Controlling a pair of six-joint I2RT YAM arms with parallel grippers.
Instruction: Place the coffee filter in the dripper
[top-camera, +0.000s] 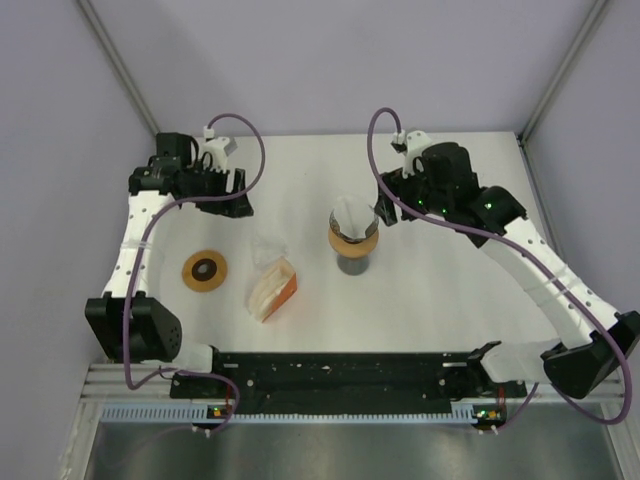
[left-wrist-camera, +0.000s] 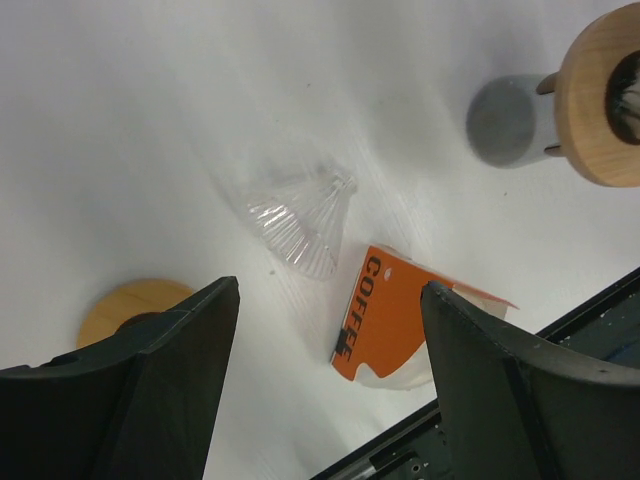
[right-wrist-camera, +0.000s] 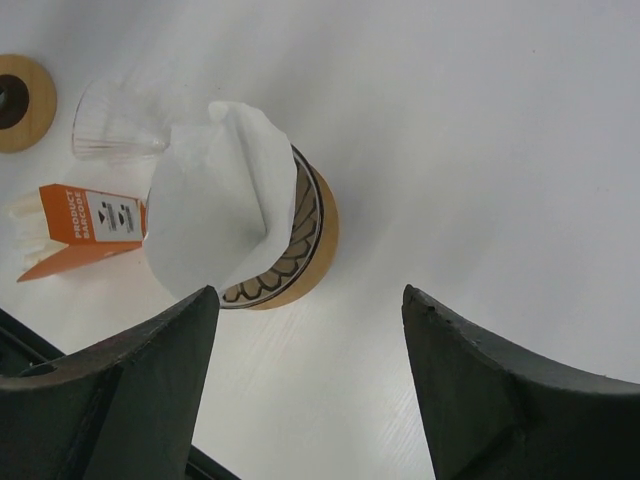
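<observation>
The coffee filter (right-wrist-camera: 220, 200) sits in the wood-collared dripper (right-wrist-camera: 318, 235), one fold proud of the rim, just ahead of the right gripper (right-wrist-camera: 308, 296), whose jaws are released and empty; the left gripper (left-wrist-camera: 330, 288), equally spread, hangs well apart.

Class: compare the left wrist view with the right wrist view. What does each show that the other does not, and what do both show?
Left wrist only: the word COFFEE on the orange box and the grey base under the dripper. Right wrist only: the white filter standing in the dripper, and the box's barcode side. Both: box, clear glass cone, wooden disc, dripper.
</observation>
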